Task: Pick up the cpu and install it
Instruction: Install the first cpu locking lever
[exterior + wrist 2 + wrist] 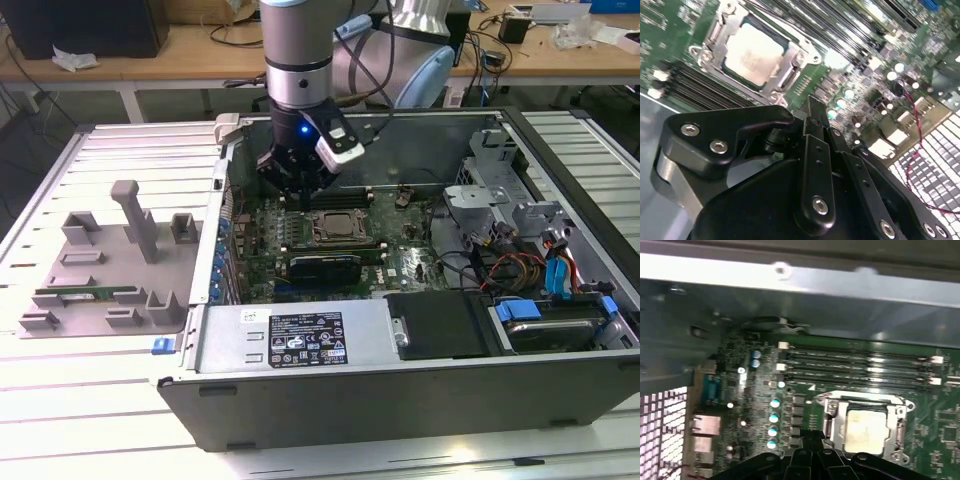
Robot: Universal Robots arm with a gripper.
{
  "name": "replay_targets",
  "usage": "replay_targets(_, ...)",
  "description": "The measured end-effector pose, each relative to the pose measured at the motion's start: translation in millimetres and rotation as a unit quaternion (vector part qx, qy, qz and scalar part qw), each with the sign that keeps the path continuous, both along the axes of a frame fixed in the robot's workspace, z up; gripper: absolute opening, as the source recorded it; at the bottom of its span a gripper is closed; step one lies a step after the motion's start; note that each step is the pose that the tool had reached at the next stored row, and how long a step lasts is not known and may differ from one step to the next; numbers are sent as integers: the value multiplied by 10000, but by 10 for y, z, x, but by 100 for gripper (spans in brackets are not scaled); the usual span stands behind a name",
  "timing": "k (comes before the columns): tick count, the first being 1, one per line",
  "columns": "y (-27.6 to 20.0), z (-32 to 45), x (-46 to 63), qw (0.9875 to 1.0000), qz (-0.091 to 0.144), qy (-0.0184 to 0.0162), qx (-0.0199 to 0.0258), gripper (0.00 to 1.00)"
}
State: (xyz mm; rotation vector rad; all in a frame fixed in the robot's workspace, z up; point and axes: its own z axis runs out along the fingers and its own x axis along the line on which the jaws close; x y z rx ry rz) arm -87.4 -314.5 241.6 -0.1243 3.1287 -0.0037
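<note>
Here the arm's claw (300, 193) hangs low inside the open computer case (400, 395), over the green circuit board (400, 262). In both wrist views its fingers (815, 145) are pressed together with nothing between them. The cpu (335, 226) lies flat in the metal socket frame (801, 56) on the board, silver top facing up, apart from the claw, which is just beside the socket toward the exterior view's left. Long black memory slots (855, 365) run next to the socket. Outside the case, on the exterior view's left, a grey tray (100, 262) sits on the table.
</note>
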Motion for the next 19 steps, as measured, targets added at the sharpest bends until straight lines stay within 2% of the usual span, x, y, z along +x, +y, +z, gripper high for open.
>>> replay_targets(2, 0, 0, -84, 10000, 0, 0, 0, 11)
replay_targets(19, 0, 34, -88, 10000, 0, 0, 0, 11)
